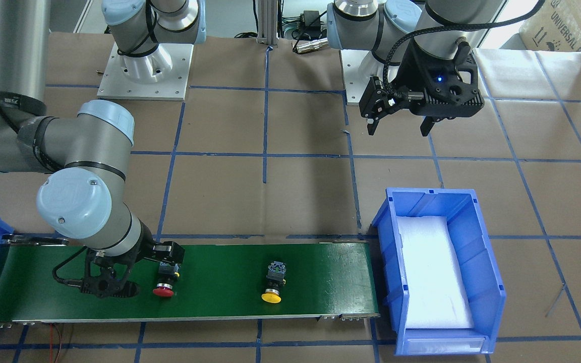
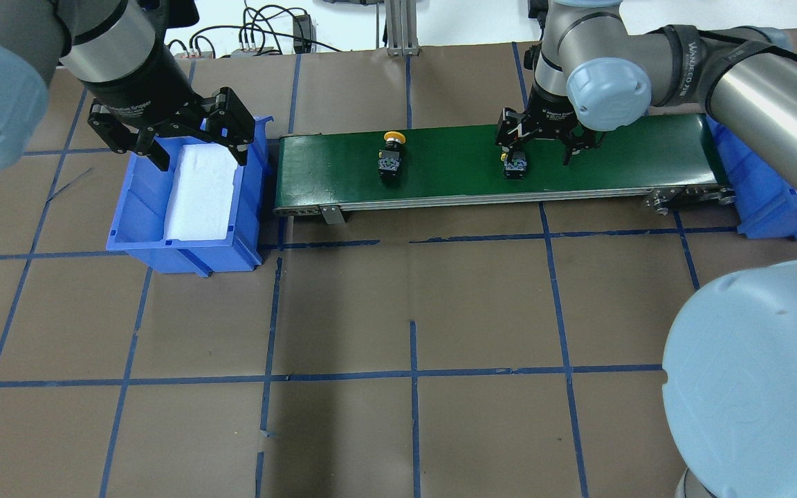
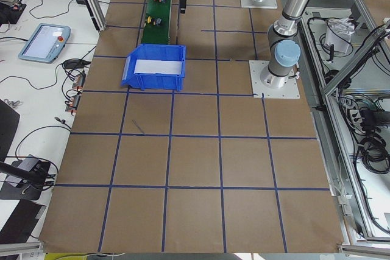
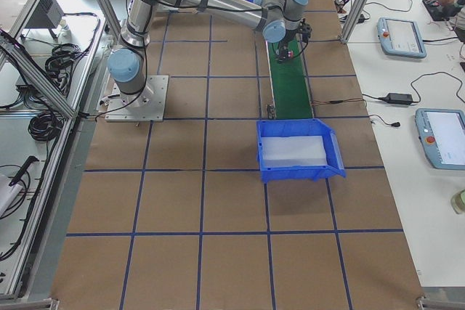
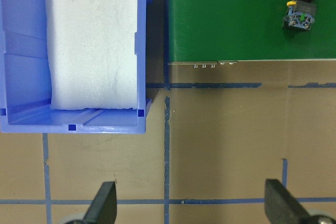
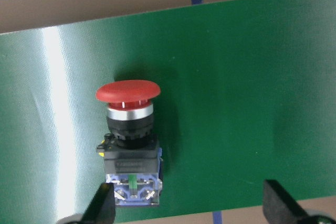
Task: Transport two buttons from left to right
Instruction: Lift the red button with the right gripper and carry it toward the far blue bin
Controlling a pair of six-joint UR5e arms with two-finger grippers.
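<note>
The red mushroom-cap button (image 1: 164, 283) lies on its side on the green conveyor belt (image 1: 220, 275). It also shows in the right wrist view (image 6: 128, 124). My right gripper (image 1: 144, 275) is open low over it, and the button lies between the fingers, close to one fingertip (image 6: 102, 203). The yellow button (image 1: 272, 288) lies on its side toward the belt's left end, alone, and shows in the overhead view (image 2: 391, 153) and the left wrist view (image 5: 302, 6). My left gripper (image 2: 170, 138) is open and empty, raised above the bare table beside the blue bin (image 2: 135, 221).
The blue bin (image 1: 477, 242), lined with white foam, stands at the belt's end on my left. A second blue bin (image 2: 765, 200) stands at the belt's other end. The table is brown paper with a blue tape grid.
</note>
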